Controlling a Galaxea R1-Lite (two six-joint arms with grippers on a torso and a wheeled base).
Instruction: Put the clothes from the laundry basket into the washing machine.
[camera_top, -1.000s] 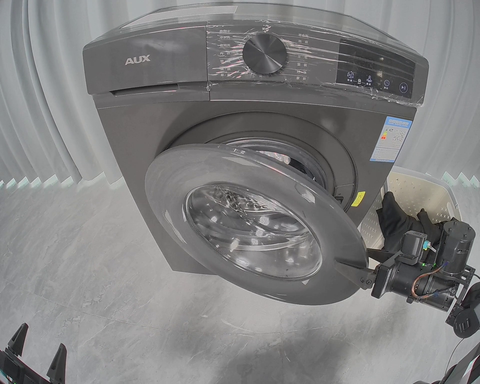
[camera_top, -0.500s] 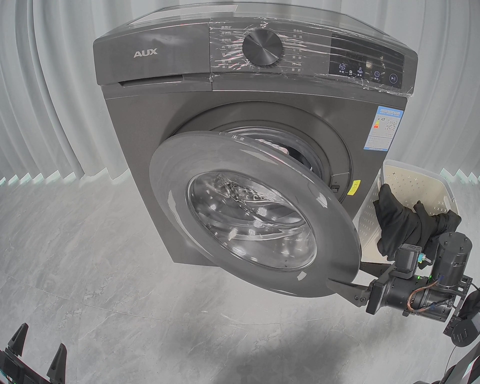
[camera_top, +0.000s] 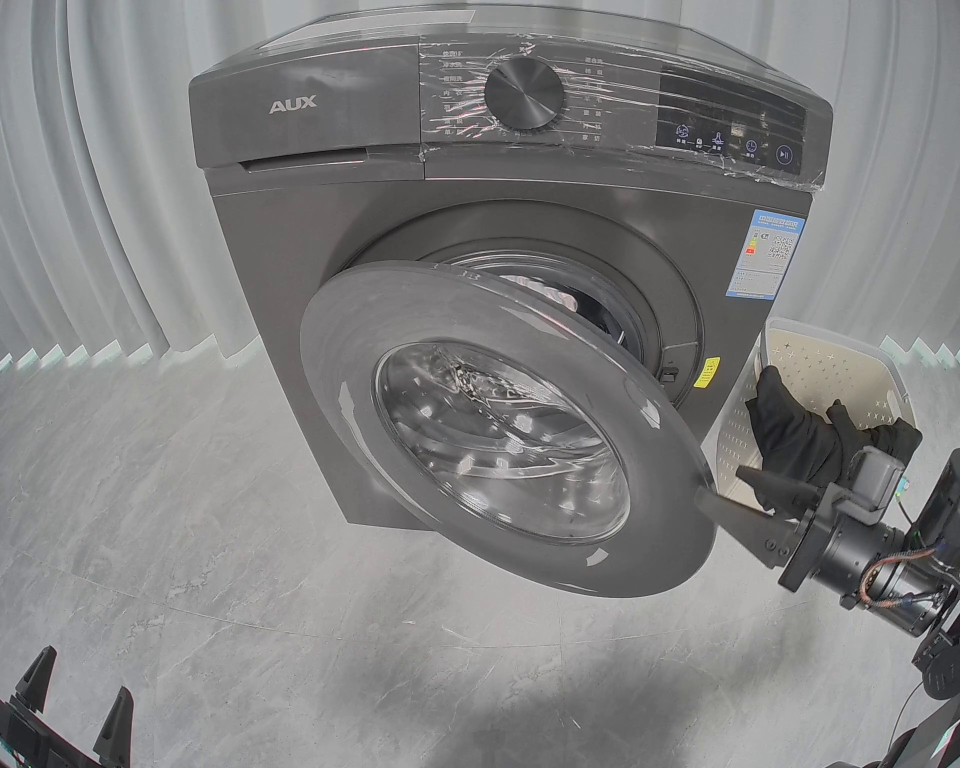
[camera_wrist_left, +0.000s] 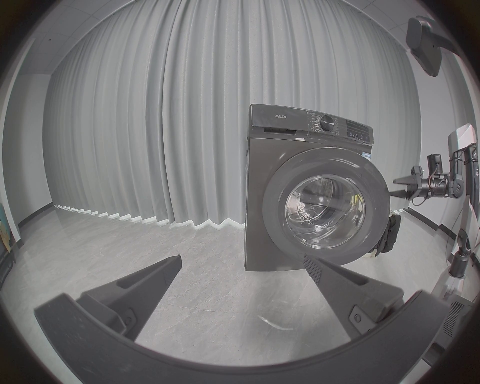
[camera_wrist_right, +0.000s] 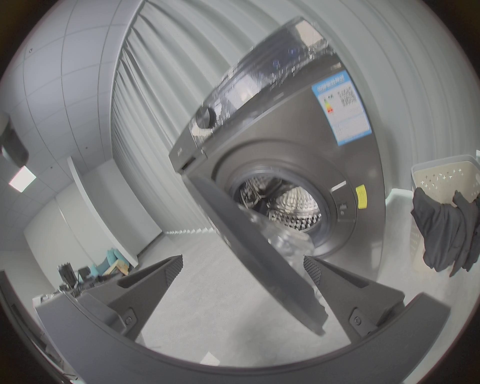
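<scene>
Head view has the left pincer (camera_top: 82, 678) low at the near left, fingers spread and empty, well apart from the washing machine (camera_top: 320, 250); its round door (camera_top: 400, 330) stands swung open, so access looks ready; the drum (camera_wrist_right: 285, 200) seems bare metal, as far as shows; the right pincer (camera_top: 722, 483), spread and holding nothing, sits just beside the door's free edge; dark clothes (camera_top: 795, 440), limp and crumpled, drape over the laundry basket (camera_top: 850, 370) rim beside the machine, so all the loading looks left to do.
</scene>
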